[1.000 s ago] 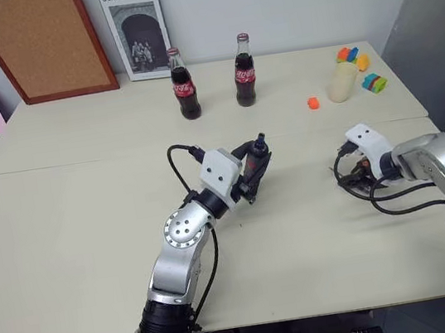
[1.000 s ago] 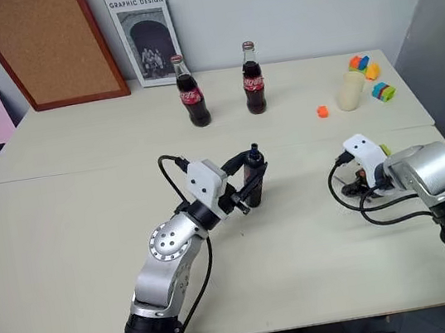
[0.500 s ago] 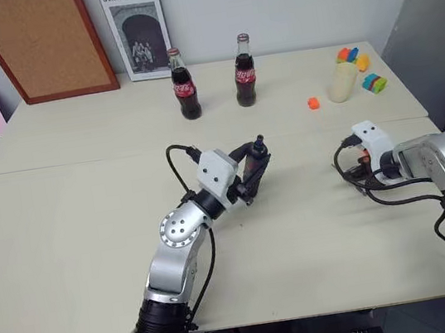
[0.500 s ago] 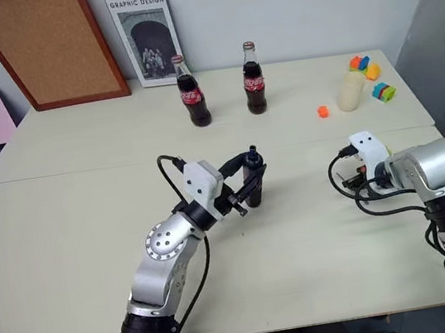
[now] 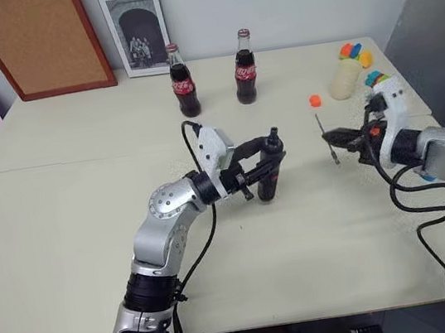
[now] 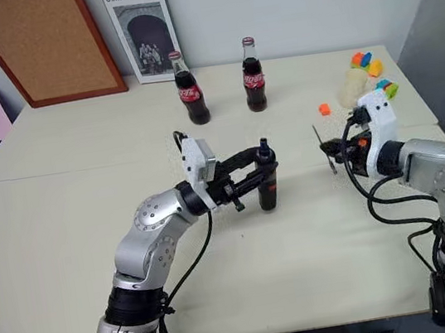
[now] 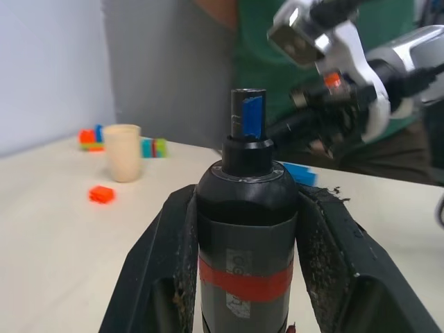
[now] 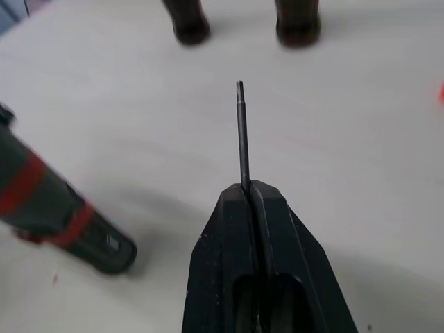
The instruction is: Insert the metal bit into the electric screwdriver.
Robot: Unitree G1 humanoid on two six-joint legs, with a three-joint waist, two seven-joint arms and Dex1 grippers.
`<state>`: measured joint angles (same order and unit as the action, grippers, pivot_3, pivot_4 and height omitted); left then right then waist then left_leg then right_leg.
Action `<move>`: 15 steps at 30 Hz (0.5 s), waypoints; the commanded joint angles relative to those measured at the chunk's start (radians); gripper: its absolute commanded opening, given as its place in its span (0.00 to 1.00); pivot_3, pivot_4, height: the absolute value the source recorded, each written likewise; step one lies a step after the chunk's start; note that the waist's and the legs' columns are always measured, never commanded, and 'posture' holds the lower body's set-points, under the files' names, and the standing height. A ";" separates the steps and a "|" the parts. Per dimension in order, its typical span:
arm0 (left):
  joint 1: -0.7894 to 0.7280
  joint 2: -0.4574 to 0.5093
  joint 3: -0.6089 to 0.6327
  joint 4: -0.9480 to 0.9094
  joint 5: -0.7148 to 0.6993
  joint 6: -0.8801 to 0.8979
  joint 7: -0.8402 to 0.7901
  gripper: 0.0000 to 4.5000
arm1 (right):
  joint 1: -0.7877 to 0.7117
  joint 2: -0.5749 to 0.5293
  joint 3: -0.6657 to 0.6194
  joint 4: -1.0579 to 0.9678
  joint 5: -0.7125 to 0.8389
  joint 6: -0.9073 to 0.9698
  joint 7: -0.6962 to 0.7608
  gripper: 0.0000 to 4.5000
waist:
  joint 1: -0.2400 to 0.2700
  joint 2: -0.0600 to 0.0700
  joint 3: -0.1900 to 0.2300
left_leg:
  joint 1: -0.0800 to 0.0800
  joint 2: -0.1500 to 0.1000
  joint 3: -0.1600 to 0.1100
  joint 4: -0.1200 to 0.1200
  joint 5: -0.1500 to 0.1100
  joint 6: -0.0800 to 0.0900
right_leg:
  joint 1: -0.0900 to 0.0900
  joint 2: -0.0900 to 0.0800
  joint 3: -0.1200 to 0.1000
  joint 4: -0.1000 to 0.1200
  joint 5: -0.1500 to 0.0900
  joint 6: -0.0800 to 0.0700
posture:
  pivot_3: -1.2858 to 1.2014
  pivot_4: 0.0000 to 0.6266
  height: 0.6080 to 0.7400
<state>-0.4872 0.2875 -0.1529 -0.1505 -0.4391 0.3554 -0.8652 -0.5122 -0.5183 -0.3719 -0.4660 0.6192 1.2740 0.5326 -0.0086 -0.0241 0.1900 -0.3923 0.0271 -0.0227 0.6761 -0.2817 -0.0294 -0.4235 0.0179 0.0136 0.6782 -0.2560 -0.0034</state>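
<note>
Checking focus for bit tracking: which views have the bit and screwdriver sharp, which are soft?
Right wrist view: metal bit crisp in the right claw; electric screwdriver and bottles soft. Left wrist view: screwdriver sharp in the left claw; cup and background soft. Eye views: even light, faint shadows.

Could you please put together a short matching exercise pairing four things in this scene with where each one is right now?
Things:
1. electric screwdriver
2. metal bit
3. two cola bottles
4. orange block

Places:
A. loose on the table near the beige cup
B. upright in the left gripper
C. standing at the table's far side
D. pinched in the right gripper

Pairs: 1-B, 2-D, 3-C, 4-A
</note>
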 commanded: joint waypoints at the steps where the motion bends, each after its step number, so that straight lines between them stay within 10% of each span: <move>1: -0.025 0.011 -0.001 -0.024 -0.031 -0.003 -0.052 0.36 | 0.003 0.056 -0.071 -0.115 0.104 -0.119 0.016 0.00 | -0.002 0.000 0.000 | 0.000 0.000 0.000 0.000 0.000 0.000 | 0.000 0.000 0.000 0.000 0.000 0.000 | 0.52 0.24 1.00; 15: 0.059 -0.003 0.000 -0.002 0.052 -0.101 0.005 0.36 | 0.034 0.252 0.083 -0.141 0.125 -0.590 0.045 0.00 | -0.013 0.000 0.000 | 0.003 0.001 0.000 0.000 0.000 0.000 | 0.001 0.000 0.001 0.001 0.000 0.000 | 0.52 0.24 1.00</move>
<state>-0.4386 0.2809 -0.1604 -0.1205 -0.4136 0.2844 -0.8784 -0.4704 -0.2643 -0.3111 -0.5958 0.7339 0.7412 0.5646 -0.0219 -0.0236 0.1901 -0.3888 0.0284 -0.0231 0.6762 -0.2816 -0.0293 -0.4219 0.0175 0.0149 0.6796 -0.2559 -0.0035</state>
